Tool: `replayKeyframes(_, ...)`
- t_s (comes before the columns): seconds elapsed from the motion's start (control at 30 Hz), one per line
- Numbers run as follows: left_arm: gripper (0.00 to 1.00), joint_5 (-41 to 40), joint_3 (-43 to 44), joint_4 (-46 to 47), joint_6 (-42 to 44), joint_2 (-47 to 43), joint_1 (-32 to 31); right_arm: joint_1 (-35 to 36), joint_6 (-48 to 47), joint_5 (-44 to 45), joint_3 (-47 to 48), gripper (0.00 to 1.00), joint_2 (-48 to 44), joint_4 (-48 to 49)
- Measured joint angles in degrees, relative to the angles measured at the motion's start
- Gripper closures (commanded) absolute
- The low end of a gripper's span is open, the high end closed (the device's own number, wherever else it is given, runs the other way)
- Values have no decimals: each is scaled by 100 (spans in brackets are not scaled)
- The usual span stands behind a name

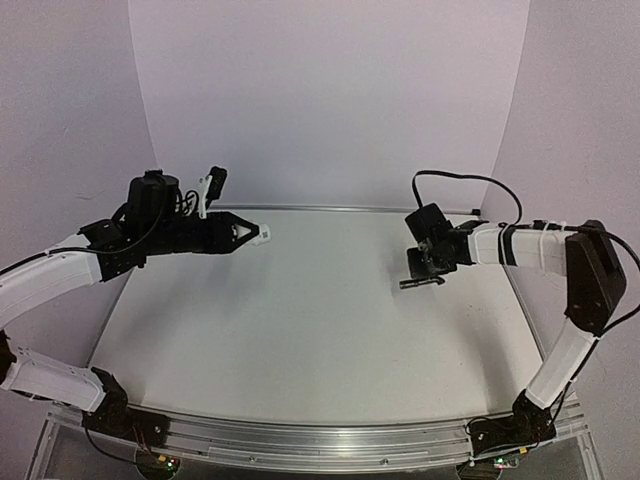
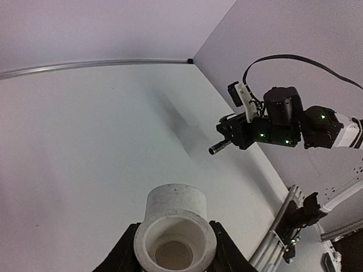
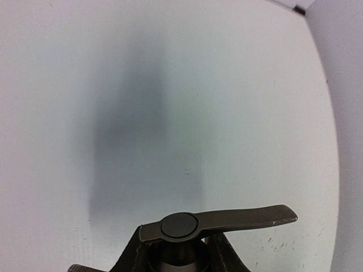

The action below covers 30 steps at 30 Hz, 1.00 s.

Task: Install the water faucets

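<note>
Plainly, the left claw (image 1: 252,234) is clamped on the white fitting (image 2: 174,229), whose open socket faces out past its fingertips. Well apart, across from it, the right claw (image 1: 425,268) is closed on the black tap (image 3: 218,220), with the lever lying crosswise above its fingers. Both parts hang over the table (image 1: 300,330). The step in hand looks like joining them: next, line the tap's free end up with the socket and close the gap. No object shows between them, so alignment is the likely obstacle.
</note>
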Motion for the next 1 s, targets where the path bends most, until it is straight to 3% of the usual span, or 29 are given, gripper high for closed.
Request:
replayKeyframes(0.17,100,1171,-127,929,-1185,594,83,422,-154,385,-144,100,-1091,644)
replayKeyframes(0.43,100,2873,-760,3435,-3680,1537,130,386,-1448,-1570,-1157,100,-2575,2462)
replayKeyframes(0.63,100,3414,-1273,5276,-5297,1947,124,1154,-2554,-1988,-1018,100,-2479,3118)
replayKeyframes(0.83,100,3689,-1743,7281,-6423,2415,124,2592,-3901,-1585,-1004,100,-2070,4399)
replayKeyframes(1.0,100,3932,-1860,7996,-6997,2766,124,3352,-5064,-1034,-1129,100,-1845,5692)
